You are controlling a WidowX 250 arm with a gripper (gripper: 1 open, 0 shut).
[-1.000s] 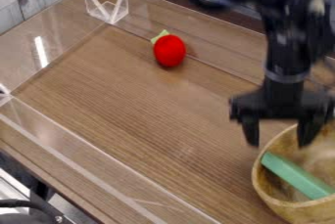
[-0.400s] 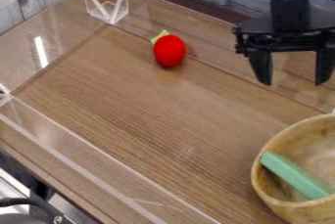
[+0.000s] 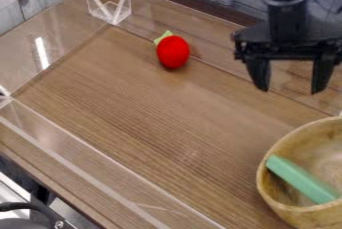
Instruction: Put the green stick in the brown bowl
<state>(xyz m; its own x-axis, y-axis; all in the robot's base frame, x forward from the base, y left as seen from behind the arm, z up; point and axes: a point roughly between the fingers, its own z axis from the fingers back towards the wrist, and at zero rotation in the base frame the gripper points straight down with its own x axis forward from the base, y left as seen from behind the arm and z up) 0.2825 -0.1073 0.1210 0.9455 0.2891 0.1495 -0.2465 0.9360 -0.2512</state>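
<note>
The green stick (image 3: 302, 181) lies inside the brown bowl (image 3: 283, 207) at the bottom right corner, slanting from its left rim toward the middle. My gripper (image 3: 289, 76) hangs well above and behind the bowl at the right, pointing down. Its two black fingers stand wide apart with nothing between them. Part of the bowl is cut off by the frame edge.
A red round fruit (image 3: 173, 52) with a green top sits on the wooden table (image 3: 147, 113) left of the gripper. Clear plastic walls (image 3: 54, 28) run along the table's left and front sides, and a clear bracket (image 3: 108, 6) stands at the back left.
The gripper has risen from just over the bowl's left rim and pulled back toward the rear of the table, staying open. The green stick stays lying in the bowl.
</note>
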